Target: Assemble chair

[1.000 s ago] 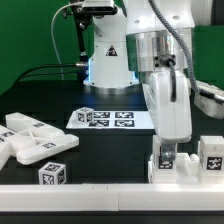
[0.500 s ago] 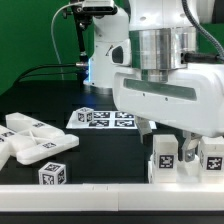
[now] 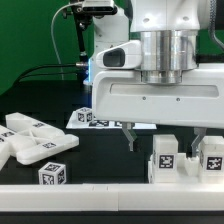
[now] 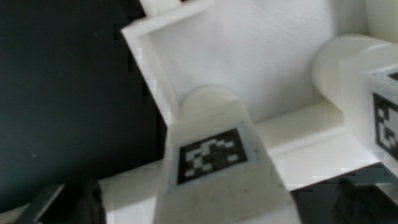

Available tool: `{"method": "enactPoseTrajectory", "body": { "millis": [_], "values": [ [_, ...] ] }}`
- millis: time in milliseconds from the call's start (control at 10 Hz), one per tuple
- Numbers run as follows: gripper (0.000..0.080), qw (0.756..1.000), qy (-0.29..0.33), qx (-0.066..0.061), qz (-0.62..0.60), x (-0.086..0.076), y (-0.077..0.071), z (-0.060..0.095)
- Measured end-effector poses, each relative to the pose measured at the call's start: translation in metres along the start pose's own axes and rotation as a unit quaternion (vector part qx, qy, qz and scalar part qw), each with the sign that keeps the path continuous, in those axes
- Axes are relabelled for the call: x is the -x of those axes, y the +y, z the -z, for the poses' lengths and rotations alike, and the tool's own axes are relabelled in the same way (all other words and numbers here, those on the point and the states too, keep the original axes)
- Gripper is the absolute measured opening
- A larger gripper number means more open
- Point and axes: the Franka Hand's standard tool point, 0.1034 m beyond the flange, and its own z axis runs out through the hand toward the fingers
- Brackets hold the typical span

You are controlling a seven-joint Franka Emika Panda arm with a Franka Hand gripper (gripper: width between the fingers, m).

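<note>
Gripper [image 3: 164, 140] fingers spread wide, holding nothing, over the chair sub-assembly: two posts [image 3: 163, 152] upright on base [image 3: 186, 172]. Panels [image 3: 25, 138] and blocks [image 3: 57, 173] lie loose. My read: most steps left.

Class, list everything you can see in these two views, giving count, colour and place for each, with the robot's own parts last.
loose chair pieces: several overlapping, white with black-and-white tags, exterior view's left
tagged blocks: two, white, one in front of that pile, one on the marker board
upright tagged posts: two, white, on a white base at the exterior view's right; also close up in the wrist view
marker board: one, white, flat on the table further back
table: one, black
backdrop: one, green, behind
arm: one, white, centre
gripper: one, open, fingers either side of one post
</note>
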Motion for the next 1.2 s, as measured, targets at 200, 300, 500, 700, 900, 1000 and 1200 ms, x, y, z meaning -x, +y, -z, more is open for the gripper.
{"method": "enactPoseTrajectory", "body": {
  "millis": [200, 300, 500, 700, 900, 1000, 1200],
  "values": [
    [0.0524, 1.000, 0.000, 0.000, -0.019, -0.0001, 0.0001, -0.0003],
    [0.0324, 0.999, 0.000, -0.001, -0.046, 0.0002, -0.0002, -0.0006],
    [0.0282, 0.989, -0.001, -0.002, -0.150, 0.0001, -0.0002, -0.0009],
    [0.0282, 0.964, -0.001, 0.000, -0.265, -0.0002, 0.0002, -0.0006],
    [0.0282, 0.889, -0.005, -0.002, -0.459, 0.0008, -0.0007, 0.0000],
    [0.0282, 0.840, -0.013, -0.012, -0.543, 0.0010, -0.0021, -0.0004],
    [0.0282, 0.781, -0.023, -0.020, -0.624, 0.0008, -0.0028, -0.0004]
  ]
}}
